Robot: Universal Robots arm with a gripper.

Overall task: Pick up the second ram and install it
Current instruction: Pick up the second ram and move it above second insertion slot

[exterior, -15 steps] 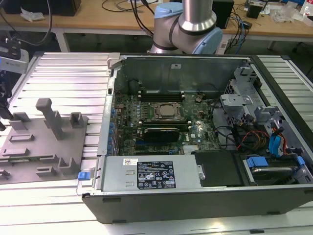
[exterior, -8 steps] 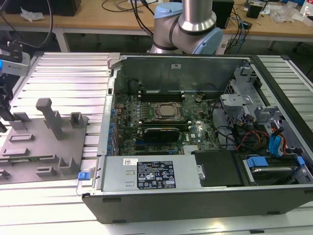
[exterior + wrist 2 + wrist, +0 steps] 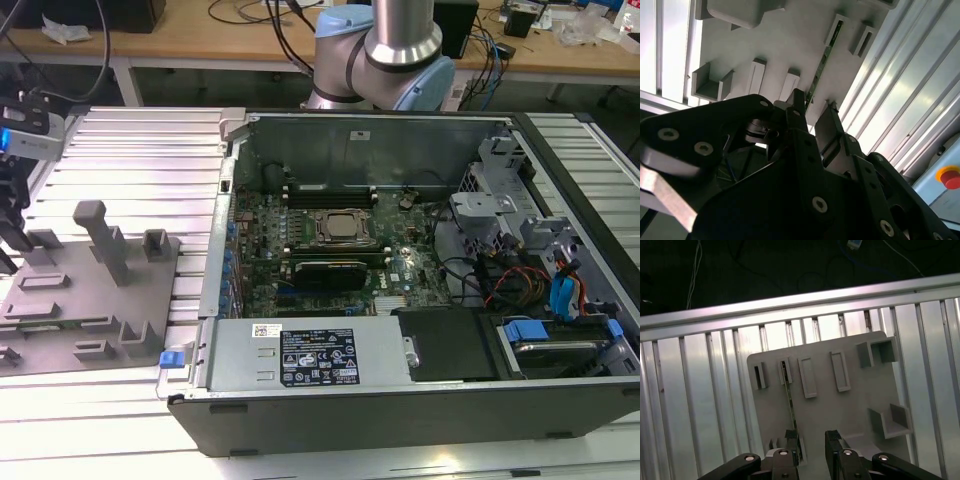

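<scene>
In the exterior view we see one arm (image 3: 385, 50) rising at the far edge of the ribbed tabletop (image 3: 130, 160). One open computer case (image 3: 350, 400) fills the middle and the exterior view's right, and one grey holder tray (image 3: 150, 290) lies toward the edge at the exterior view's left. Inside the case sits one CPU socket (image 3: 340, 228); we cannot count the memory slots beside it. In the first wrist view the pincer (image 3: 812, 440) hangs over the tray near the tabletop's railed edge. Its two fingers (image 3: 832, 442) are spread apart and grip nothing. The second ram (image 3: 789, 400), the only stick we count, stands on edge in the tray. It runs from one of four raised frames in a row toward the pincer, and its near end lines up with one finger, not with the middle of the gap. In the second wrist view the same thin green edge (image 3: 822, 62) ends between the fingertips, just beside one of them. We judge the pick-up to be at the approach stage. To do it well, we would centre the stick in the gap and close squarely on its flat faces. The lift should go straight out of the frames, since so thin a board could bind or bend if twisted.
</scene>
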